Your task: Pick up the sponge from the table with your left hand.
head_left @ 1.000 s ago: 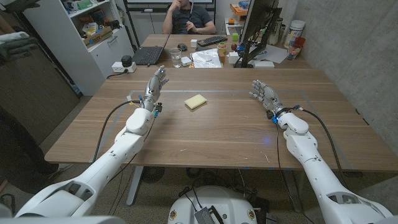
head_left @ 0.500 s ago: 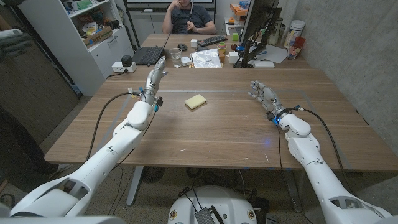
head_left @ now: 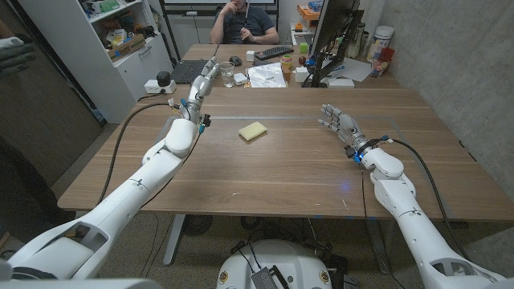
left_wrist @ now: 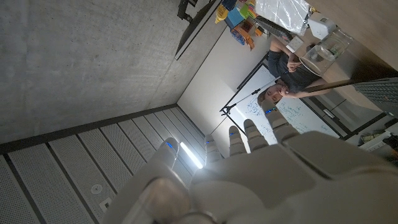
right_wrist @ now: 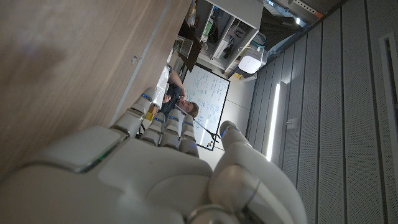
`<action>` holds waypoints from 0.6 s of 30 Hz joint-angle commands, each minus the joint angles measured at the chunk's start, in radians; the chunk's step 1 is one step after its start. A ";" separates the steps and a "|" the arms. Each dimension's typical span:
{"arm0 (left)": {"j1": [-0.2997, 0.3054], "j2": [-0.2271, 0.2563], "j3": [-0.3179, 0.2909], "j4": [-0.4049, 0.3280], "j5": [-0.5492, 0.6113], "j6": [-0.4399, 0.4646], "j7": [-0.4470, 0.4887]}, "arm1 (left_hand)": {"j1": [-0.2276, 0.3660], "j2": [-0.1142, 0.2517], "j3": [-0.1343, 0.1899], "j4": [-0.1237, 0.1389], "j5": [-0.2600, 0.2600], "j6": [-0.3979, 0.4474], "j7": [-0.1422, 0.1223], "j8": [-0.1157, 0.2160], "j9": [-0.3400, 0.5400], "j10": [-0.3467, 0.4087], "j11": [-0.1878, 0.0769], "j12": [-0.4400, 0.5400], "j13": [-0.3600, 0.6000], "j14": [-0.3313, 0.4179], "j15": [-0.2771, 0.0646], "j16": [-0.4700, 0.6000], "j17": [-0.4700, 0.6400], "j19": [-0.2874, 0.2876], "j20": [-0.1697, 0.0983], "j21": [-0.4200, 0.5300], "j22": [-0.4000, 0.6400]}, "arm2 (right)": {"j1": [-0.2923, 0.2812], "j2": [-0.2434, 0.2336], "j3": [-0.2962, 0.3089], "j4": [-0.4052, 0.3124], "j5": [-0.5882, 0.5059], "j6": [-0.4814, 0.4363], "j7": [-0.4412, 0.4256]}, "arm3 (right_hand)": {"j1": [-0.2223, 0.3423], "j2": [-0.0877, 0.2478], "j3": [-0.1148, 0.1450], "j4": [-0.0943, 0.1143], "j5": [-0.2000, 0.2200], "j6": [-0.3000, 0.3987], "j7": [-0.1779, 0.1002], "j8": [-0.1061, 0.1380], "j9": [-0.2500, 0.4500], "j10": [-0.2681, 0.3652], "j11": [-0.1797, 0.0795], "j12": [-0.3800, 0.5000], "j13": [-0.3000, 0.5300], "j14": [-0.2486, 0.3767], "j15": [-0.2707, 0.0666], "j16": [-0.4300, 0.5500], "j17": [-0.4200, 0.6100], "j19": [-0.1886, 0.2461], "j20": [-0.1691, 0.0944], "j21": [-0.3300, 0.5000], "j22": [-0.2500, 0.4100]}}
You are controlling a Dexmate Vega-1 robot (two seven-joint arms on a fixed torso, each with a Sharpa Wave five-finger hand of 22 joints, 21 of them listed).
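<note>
A pale yellow sponge (head_left: 253,131) lies on the wooden table (head_left: 273,168), a little left of its middle. My left hand (head_left: 204,85) is raised above the table's far left part, up and to the left of the sponge, its fingers stretched out and holding nothing. The palm of that hand (left_wrist: 261,180) fills the lower part of the left wrist view, pointing toward the far wall. My right hand (head_left: 339,122) hovers low over the right side of the table, fingers spread and empty; its palm (right_wrist: 143,168) shows in the right wrist view beside the table's surface.
A person (head_left: 241,20) sits behind the far edge. Near that edge stand a laptop (head_left: 191,71), a glass (head_left: 227,75), papers (head_left: 267,75), a keyboard (head_left: 274,52) and a monitor (head_left: 332,36). A black cable (head_left: 132,144) runs along my left arm.
My left hand has lifted and reached farther toward the table's far edge. The right hand has barely moved.
</note>
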 commanded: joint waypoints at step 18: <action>-0.165 0.098 0.107 -0.198 0.292 0.333 -0.134 | 0.055 -0.006 0.013 -0.056 0.007 -0.029 -0.015 -0.003 0.004 -0.034 -0.021 -0.008 0.005 -0.032 0.001 -0.005 0.001 0.004 0.021 -0.012 0.001 | -0.069 -0.058 -0.024 -0.122 0.043 0.072 0.026 | 0.001 -0.005 0.002 -0.006 0.007 0.010 0.000 0.005 0.005 0.008 -0.003 0.007 0.003 0.009 0.003 0.006 0.002 0.012 0.002 0.008 0.004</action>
